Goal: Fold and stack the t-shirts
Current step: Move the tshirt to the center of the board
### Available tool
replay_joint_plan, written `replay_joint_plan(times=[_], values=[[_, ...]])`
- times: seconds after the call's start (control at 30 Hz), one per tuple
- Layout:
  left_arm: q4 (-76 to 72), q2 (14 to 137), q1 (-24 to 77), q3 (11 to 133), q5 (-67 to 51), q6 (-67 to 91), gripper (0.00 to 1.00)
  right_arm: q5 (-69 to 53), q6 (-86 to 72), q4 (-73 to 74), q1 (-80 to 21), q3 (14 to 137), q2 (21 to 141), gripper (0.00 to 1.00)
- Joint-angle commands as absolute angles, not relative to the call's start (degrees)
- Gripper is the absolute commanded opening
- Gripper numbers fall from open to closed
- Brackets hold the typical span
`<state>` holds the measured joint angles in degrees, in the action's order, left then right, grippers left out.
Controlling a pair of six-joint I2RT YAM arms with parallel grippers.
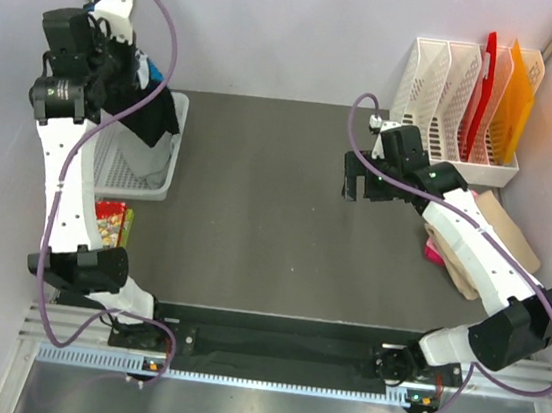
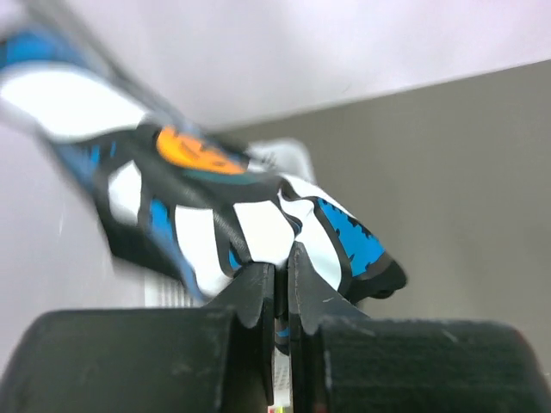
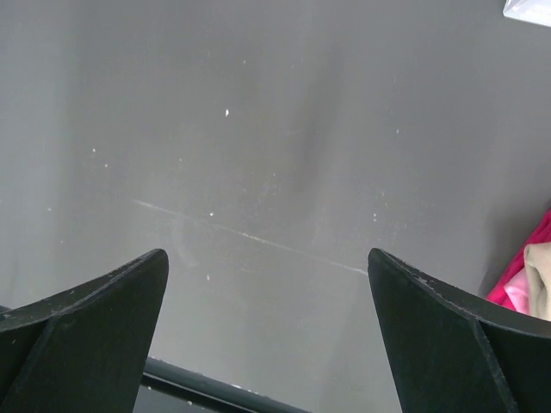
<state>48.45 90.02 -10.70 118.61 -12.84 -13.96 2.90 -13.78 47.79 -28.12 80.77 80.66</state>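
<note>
Left gripper [image 2: 282, 277] clamps black daisy-print t-shirt [image 2: 258, 225] over mesh basket [image 1: 159, 190]; right gripper [image 3: 267, 258] gapes empty. Tan shirt [image 1: 514, 241], pink shirt [image 1: 433, 252] piled right; black 1 not yet folded.

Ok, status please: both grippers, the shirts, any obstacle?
Left gripper shut on black t-shirt, hanging over white basket. Right gripper open over table. By right arm: tan shirt, pink shirt. Nothing seen in the way.
</note>
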Motion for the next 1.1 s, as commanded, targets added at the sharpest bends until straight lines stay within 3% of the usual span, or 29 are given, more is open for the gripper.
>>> replay_joint_plan(times=[0.0,0.2,0.53,0.83,0.93,1.07], values=[[41.6,88.9,-5.7,123.5,-19.8,-17.0,0.00,3.3,-14.5,45.4,-29.0,80.2,77.4,1.00],[52.0,93.3,7.4,131.1,-19.3,-20.8,0.00,5.2,-15.7,45.3,-29.1,79.3,75.8,1.00],[58.1,97.5,29.0,125.5,-15.0,-24.6,0.00,17.0,-18.5,45.9,-29.0,77.7,67.5,1.00],[58.4,104.4,36.4,132.5,-16.2,-23.4,0.00,18.0,-19.6,46.6,-29.0,75.7,65.7,1.00],[59.5,103.5,37.1,127.5,-17.3,-22.2,0.00,18.0,-19.9,46.8,-29.0,74.7,65.7,1.00],[58.7,99.6,37.0,112.1,-17.1,-22.2,0.00,17.8,-19.8,46.6,-29.0,73.7,65.9,1.00]])
